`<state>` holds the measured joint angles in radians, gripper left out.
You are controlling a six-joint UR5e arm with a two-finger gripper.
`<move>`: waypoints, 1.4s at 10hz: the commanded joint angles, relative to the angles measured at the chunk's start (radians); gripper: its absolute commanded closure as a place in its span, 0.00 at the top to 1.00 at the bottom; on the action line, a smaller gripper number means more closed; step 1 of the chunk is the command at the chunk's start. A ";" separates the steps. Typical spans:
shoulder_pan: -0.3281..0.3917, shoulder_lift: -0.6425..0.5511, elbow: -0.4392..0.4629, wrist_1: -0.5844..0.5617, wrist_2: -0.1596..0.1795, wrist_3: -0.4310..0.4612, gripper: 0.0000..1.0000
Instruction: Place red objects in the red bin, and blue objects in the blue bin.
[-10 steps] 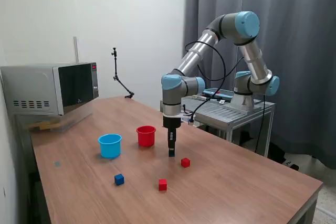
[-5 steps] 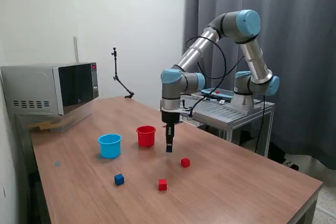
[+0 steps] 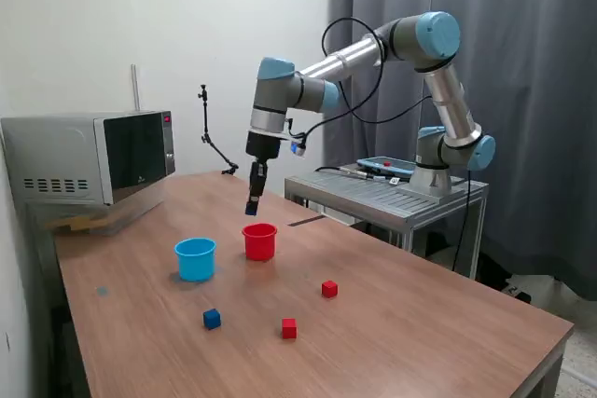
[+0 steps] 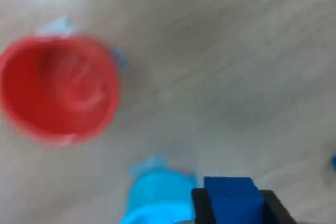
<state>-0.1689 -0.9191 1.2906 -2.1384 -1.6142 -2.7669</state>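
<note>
Blue cube (image 4: 232, 196) pinched in the jaws, held high over the table in front of the red cup (image 3: 259, 240), blue cup (image 3: 195, 258) just beside; risk: releasing here drops it onto the worktop (image 3: 420, 323).

Left of centre in the exterior view stand a light blue cup (image 3: 195, 259) and, beside it, a solid red cup (image 3: 259, 241). Lower in the frame lie a dark blue cube (image 3: 212, 319) and two plain red cubes (image 3: 289, 327) (image 3: 329, 289). The table (image 3: 420, 333) is warm brown wood with a faint grain. The arm (image 3: 350, 53) is silver-grey with sky-blue joint caps, and its fingers (image 3: 252, 195) are black. At the bottom edge of the blurred wrist view, a deep blue cube (image 4: 233, 198) shows between black fingers (image 4: 200, 208). The microwave (image 3: 89, 157) at far left is silver-grey with a black door; the curtain (image 3: 522, 62) on the right is dark grey.
</note>
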 commanded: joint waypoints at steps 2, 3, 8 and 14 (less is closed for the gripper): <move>-0.061 0.100 -0.177 0.129 -0.001 -0.170 0.00; -0.064 0.118 -0.191 0.129 0.002 -0.195 0.00; -0.073 0.216 -0.321 0.155 0.007 -0.342 0.00; -0.087 0.310 -0.422 0.152 0.008 -0.418 0.00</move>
<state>-0.2519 -0.6368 0.8979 -1.9866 -1.6067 -3.1634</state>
